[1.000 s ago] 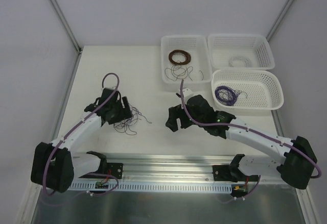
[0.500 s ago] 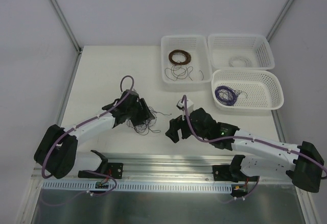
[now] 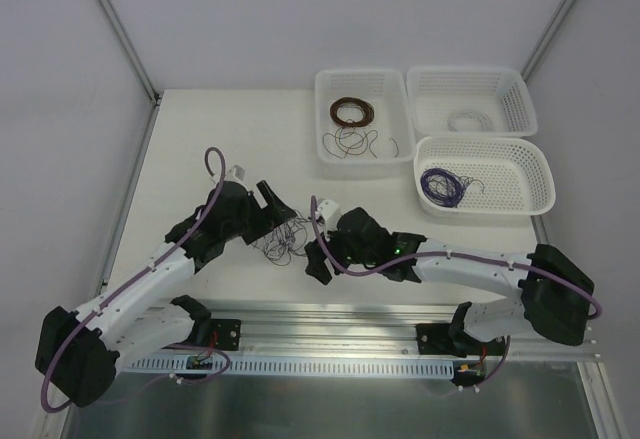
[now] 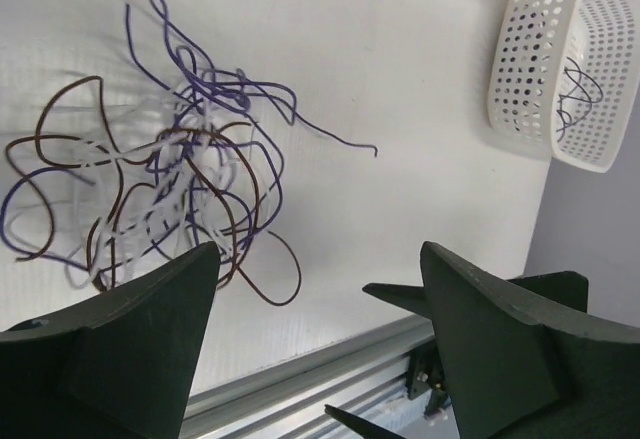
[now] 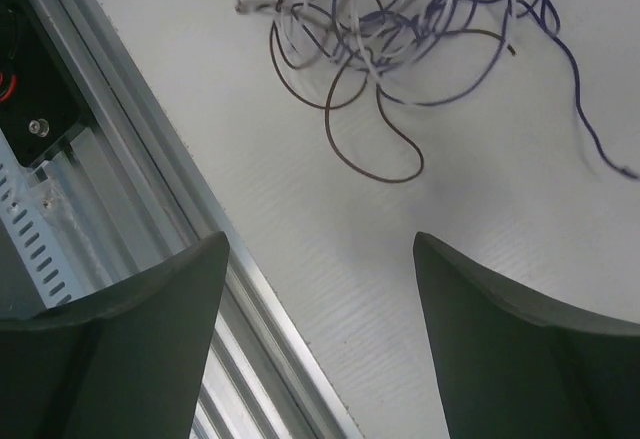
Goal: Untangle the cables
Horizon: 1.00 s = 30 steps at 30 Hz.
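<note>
**Top view, with both wrist views.** You see the cables (image 3: 283,242) as one loose tangle of purple, brown and pale strands. It lies flat on the worktop (image 3: 220,139), toward the near edge and between the two arms.

The left hand (image 3: 277,211) sits at 11 o'clock of the tangle. Its wrist view shows the fingers spread wide with a loop of brown strand, worktop and the metal rail between them. Most of the strands lie at 10 o'clock of that gap, some running up to the left finger (image 4: 130,339).

The right hand (image 3: 315,259) sits at 4 o'clock of the tangle. It too is spread wide and grips nothing; in its own view the tangle lies ahead of the fingertips, at 1 o'clock.

**Change from the earlier frames.**
- One second ago the tangle lay further toward 9 o'clock, with the left hand over it.
- Half a second ago the left hand was down on the strands; now it is drawn back off them.
- The right hand has travelled toward 9 o'clock and now lies just beside the tangle.
- The three white baskets (image 3: 535,184), at 1 to 2 o'clock, are unchanged.
</note>
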Each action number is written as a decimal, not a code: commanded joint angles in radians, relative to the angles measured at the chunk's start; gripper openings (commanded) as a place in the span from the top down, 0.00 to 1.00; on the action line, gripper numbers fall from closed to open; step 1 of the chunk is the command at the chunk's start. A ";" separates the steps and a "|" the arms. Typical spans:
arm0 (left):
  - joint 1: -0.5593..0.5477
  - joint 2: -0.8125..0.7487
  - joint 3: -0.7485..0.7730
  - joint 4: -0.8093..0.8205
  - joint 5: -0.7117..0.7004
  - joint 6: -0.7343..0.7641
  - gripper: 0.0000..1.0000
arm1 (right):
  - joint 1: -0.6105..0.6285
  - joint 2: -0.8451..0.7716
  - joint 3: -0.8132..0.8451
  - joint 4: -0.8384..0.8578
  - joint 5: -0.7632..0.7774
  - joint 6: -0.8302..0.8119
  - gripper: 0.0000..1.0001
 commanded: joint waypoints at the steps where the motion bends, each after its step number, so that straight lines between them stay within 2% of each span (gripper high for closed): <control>1: 0.000 -0.035 0.016 -0.129 -0.119 0.079 0.17 | 0.007 0.072 0.092 0.087 -0.070 -0.076 0.22; 8: 0.012 0.005 0.010 -0.137 -0.117 0.119 0.16 | 0.005 0.265 0.173 0.119 -0.139 -0.103 0.28; 12: 0.014 0.053 0.004 -0.137 -0.133 0.130 0.16 | 0.005 0.310 0.166 0.152 -0.147 -0.093 0.39; 16: 0.014 0.129 0.033 -0.130 -0.096 0.143 0.16 | 0.007 0.313 0.158 0.148 -0.147 -0.090 0.62; 17: 0.014 0.145 0.050 -0.129 -0.087 0.150 0.16 | 0.005 0.302 0.150 0.147 -0.145 -0.087 0.75; 20: 0.008 0.215 0.082 -0.115 -0.057 0.159 0.17 | 0.007 0.259 0.147 0.122 -0.133 -0.090 0.96; 21: 0.006 0.244 0.089 -0.111 -0.035 0.160 0.16 | 0.005 0.250 0.146 0.109 -0.128 -0.090 0.99; 27: -0.011 0.359 0.125 -0.086 -0.024 0.159 0.18 | 0.007 0.135 0.162 0.026 -0.128 -0.096 0.99; 30: -0.011 0.401 0.132 -0.086 -0.050 0.159 0.23 | 0.010 0.049 0.173 -0.044 -0.124 -0.104 0.99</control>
